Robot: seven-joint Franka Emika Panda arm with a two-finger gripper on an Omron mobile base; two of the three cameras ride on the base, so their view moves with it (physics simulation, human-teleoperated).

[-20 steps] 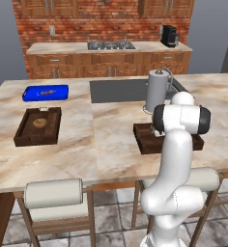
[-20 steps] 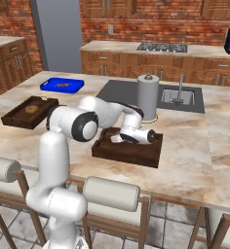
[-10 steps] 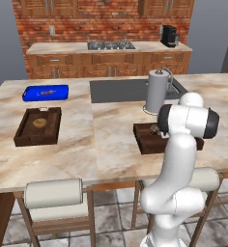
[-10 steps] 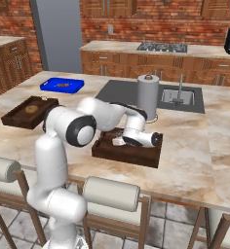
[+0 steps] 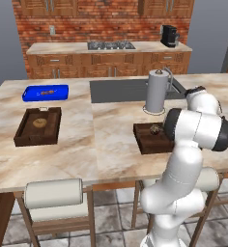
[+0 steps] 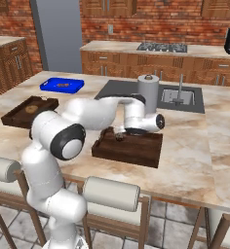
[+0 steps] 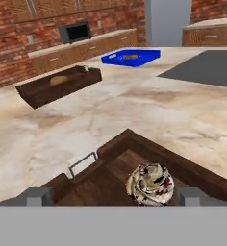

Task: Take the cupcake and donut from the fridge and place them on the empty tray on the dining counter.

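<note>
1. At the far left of the dining counter [image 5: 111,144], in the left base view, a bright blue tray [image 5: 45,92] lay near the back edge, with a small brown item on it.
2. Just in front of it sat a brown tray [image 5: 38,126] holding a tan item [image 5: 38,123]. The two trays were near each other but apart.
3. Toward the middle, the dark inset sink [image 5: 118,90] ran along the counter's far side, and a grey paper towel holder [image 5: 155,91] stood upright at its front right corner.
4. Right of centre, the dark brown wooden tray [image 5: 149,141] rested on the stone top, just in front of the towel holder.
5. The cupcake [image 5: 155,129] sat inside that tray, near its far rim. In the hand view it [image 7: 150,184] appeared as a roundish cream swirl with dark flecks on the tray floor [image 7: 106,185].
6. The gripper [image 7: 114,196] hovered low over the tray with its two fingertips [image 7: 36,196] spread wide on either side of the cupcake, not touching it.
7. From the right base view the hand [image 6: 136,127] hung over the tray's far left part [image 6: 136,148], the cupcake [image 6: 119,137] just below it.
8. I could not tell where the donut was.
</note>
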